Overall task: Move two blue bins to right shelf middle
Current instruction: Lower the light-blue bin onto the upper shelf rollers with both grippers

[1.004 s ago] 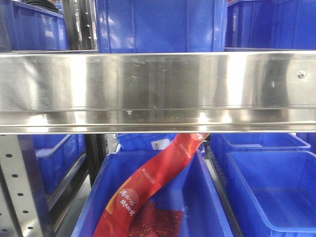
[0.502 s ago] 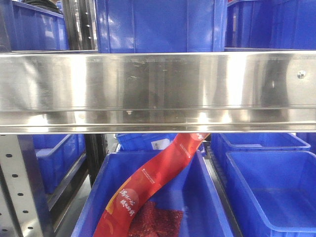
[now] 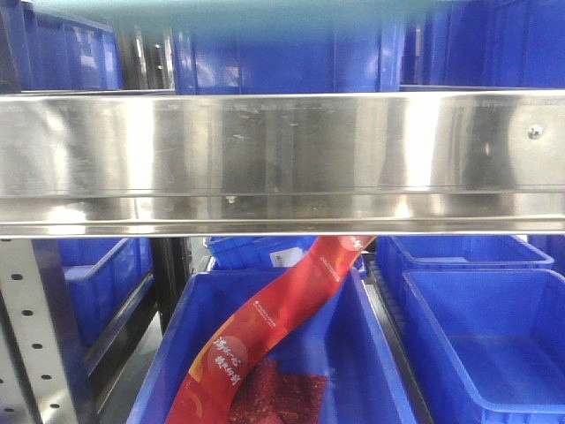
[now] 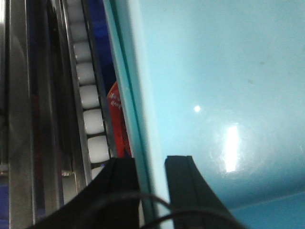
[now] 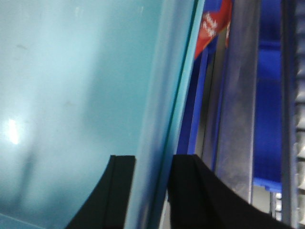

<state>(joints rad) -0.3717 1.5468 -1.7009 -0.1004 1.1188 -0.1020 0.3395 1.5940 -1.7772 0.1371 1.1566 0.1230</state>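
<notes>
A pale light-blue bin fills the left wrist view (image 4: 214, 95) and the right wrist view (image 5: 71, 95). My left gripper (image 4: 151, 164) is shut on its left rim, one finger inside and one outside. My right gripper (image 5: 153, 162) is shut on its right rim the same way. In the front view only a blurred pale cyan strip (image 3: 265, 11) shows along the top edge. I cannot tell whether a second bin is nested in it. The shelf's broad shiny steel front rail (image 3: 282, 159) spans the front view. A roller track (image 4: 88, 95) runs beside the bin's left side.
Dark blue crates stand above the rail (image 3: 282, 53) and on the tier below (image 3: 485, 344). One lower crate (image 3: 371, 353) holds a red packet (image 3: 282, 318). A grey perforated upright (image 3: 35, 336) stands at lower left. A steel rail (image 5: 238, 119) runs close to the bin's right side.
A blurred pale cyan strip has appeared along the top edge of the front view. The rail and crates have barely shifted.
</notes>
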